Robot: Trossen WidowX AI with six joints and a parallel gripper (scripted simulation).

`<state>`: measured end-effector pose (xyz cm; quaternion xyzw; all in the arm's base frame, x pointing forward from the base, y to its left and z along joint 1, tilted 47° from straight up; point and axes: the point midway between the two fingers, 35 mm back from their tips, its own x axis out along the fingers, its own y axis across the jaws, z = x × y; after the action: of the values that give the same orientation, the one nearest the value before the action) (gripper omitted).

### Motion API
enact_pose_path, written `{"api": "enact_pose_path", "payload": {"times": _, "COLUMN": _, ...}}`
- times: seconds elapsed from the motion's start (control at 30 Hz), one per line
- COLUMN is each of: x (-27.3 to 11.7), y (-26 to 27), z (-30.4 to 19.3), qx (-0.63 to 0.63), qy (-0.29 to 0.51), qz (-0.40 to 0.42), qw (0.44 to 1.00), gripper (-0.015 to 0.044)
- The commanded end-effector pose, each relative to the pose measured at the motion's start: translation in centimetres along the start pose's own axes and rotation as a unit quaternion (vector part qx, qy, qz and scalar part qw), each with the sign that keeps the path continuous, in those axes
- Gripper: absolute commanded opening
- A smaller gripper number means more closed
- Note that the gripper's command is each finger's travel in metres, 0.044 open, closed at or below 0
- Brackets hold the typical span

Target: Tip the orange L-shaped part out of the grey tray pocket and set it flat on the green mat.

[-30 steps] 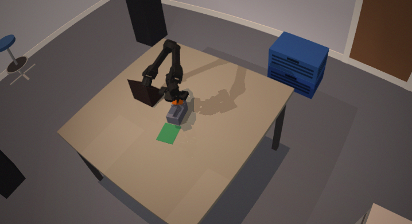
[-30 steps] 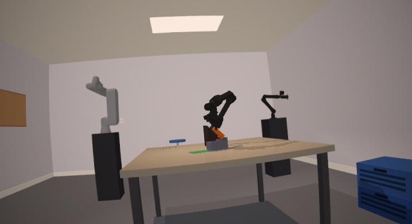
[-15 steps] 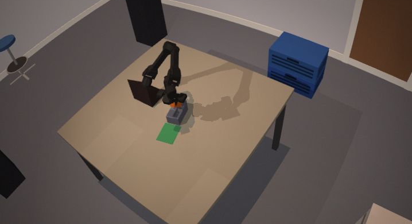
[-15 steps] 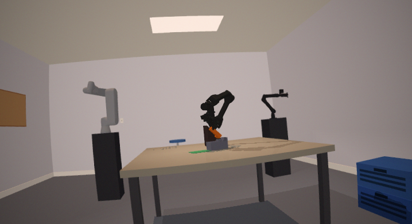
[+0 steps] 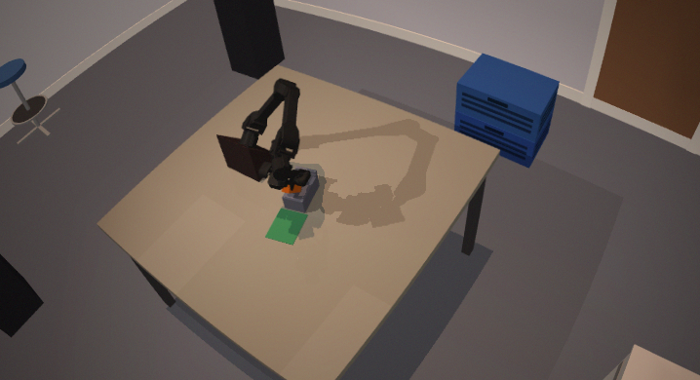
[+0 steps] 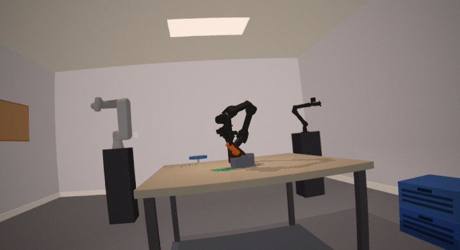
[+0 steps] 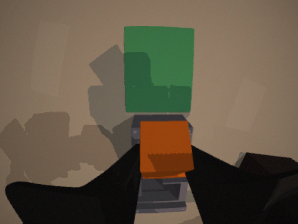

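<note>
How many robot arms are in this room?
3: a black arm on the table holding the orange part, a grey arm on the left stand, a thin black arm on the right stand.

tan table (image 5: 371,260), grey tray (image 5: 299,198) w/ green mat (image 5: 286,226) just beside, arm base

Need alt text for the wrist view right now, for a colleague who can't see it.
The pincer grips the orange part between its dark fingers, held above the grey tray. Beyond the tray, the green mat lies on the tan table.
</note>
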<state>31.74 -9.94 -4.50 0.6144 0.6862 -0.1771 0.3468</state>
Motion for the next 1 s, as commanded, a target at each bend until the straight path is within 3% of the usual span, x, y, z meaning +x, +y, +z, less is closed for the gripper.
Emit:
{"api": "enact_pose_path", "payload": {"times": 0.0, "x": 0.1, "y": -0.3, "z": 1.6, "qx": 0.0, "qy": 0.0, "qz": -0.003, "qw": 1.0, "gripper": 0.0}}
{"api": "enact_pose_path", "payload": {"times": 0.57, "x": 0.0, "y": -1.2, "z": 8.1, "qx": -0.001, "qy": -0.001, "qz": -0.003, "qw": 1.0, "gripper": 0.0}}
{"api": "enact_pose_path", "payload": {"times": 0.97, "x": 1.0, "y": -1.2, "z": 8.3, "qx": -0.001, "qy": -0.001, "qz": -0.003, "qw": 1.0, "gripper": 0.0}}
